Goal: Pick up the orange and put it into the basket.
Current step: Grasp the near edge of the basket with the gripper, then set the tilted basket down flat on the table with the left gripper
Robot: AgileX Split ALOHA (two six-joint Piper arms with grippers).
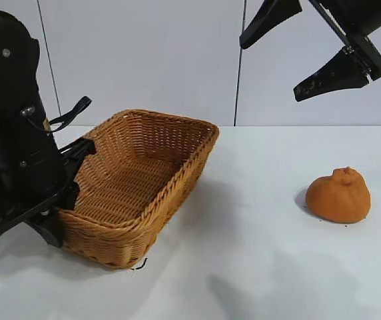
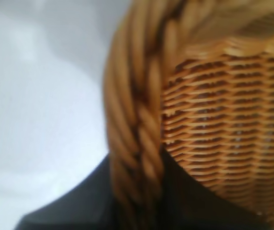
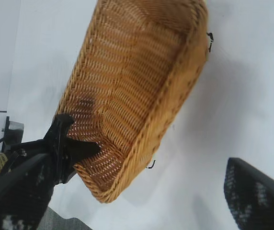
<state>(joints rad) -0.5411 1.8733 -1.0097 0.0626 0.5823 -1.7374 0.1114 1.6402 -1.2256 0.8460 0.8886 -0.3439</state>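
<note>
The orange (image 1: 338,195) lies on the white table at the right, apart from everything. The wicker basket (image 1: 104,243) stands at the left, tilted slightly. My left gripper (image 1: 67,190) is shut on the basket's left rim, one finger inside and one outside. In the left wrist view the braided rim (image 2: 137,124) runs between the black fingers. My right gripper (image 1: 270,70) hangs open and empty high above the table, up and left of the orange. The right wrist view shows the basket (image 3: 175,91) and the left gripper (image 3: 72,148) on it. The orange is out of both wrist views.
The white tabletop (image 1: 244,267) stretches between the basket and the orange. A small black scrap (image 1: 140,265) lies at the basket's front corner. A pale wall stands behind the table.
</note>
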